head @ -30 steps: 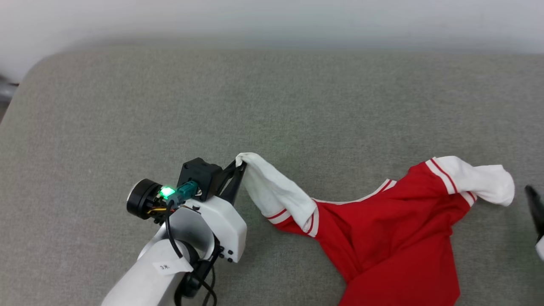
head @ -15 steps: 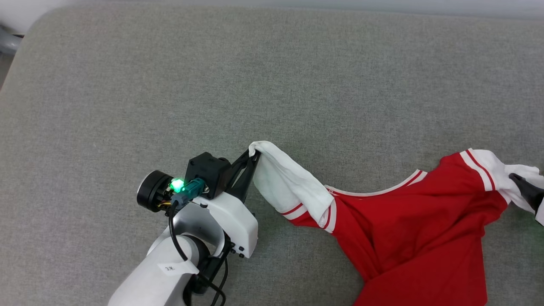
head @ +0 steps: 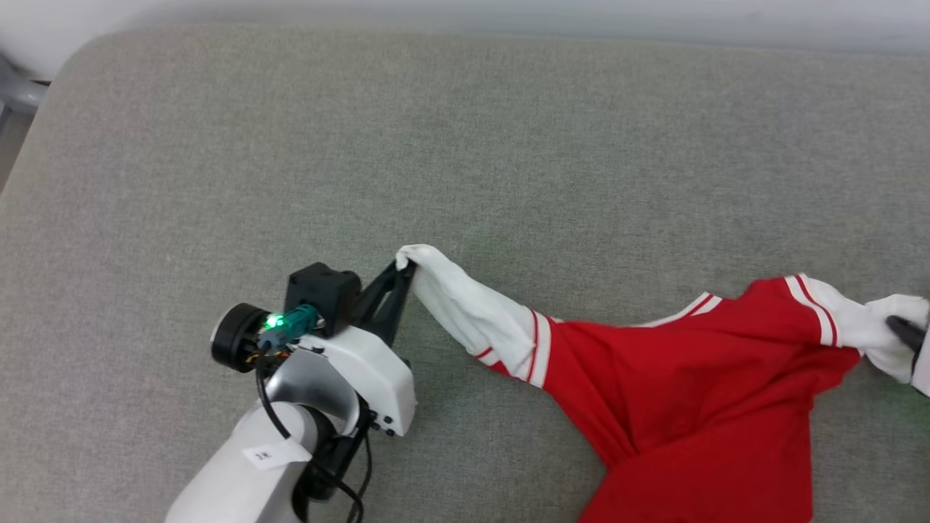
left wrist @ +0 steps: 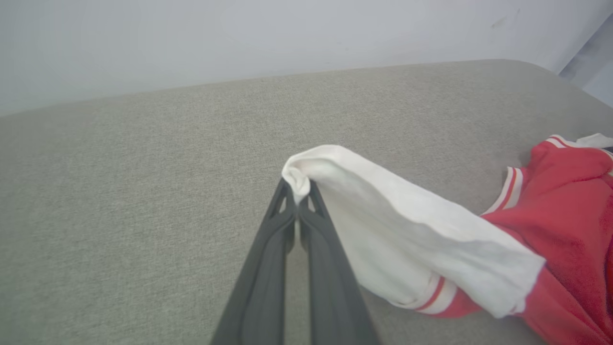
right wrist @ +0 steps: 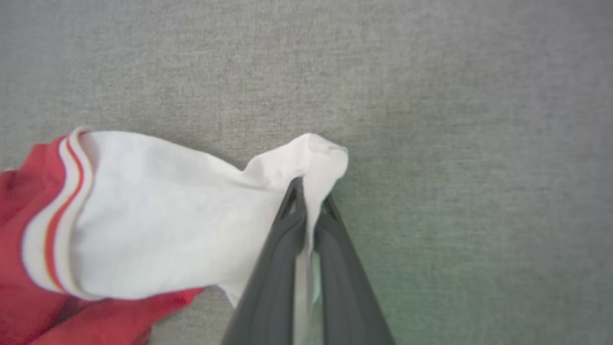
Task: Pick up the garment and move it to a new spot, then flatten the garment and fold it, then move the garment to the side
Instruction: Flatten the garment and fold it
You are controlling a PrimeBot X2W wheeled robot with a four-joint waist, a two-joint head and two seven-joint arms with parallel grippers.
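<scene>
The garment (head: 690, 392), a red jersey with white sleeves and red-white striped trim, lies stretched across the grey cushion at the lower right of the head view, its plain red face up. My left gripper (head: 404, 267) is shut on the tip of the left white sleeve (left wrist: 392, 239), which the left wrist view shows pinched between the dark fingers (left wrist: 273, 268). At the right edge my right gripper (head: 901, 328) is shut on the end of the other white sleeve (right wrist: 182, 215). The jersey's lower part runs out of view at the bottom.
The grey fabric cushion (head: 450, 160) spreads wide to the left and behind the garment, with a rounded back left corner (head: 80, 58). A pale wall (left wrist: 239, 38) rises behind it. A grey object (head: 18, 87) shows past the left corner.
My right gripper came in from the right edge and shut on the right sleeve end. The garment is now drawn straighter between both grippers. The head camera has shifted.
</scene>
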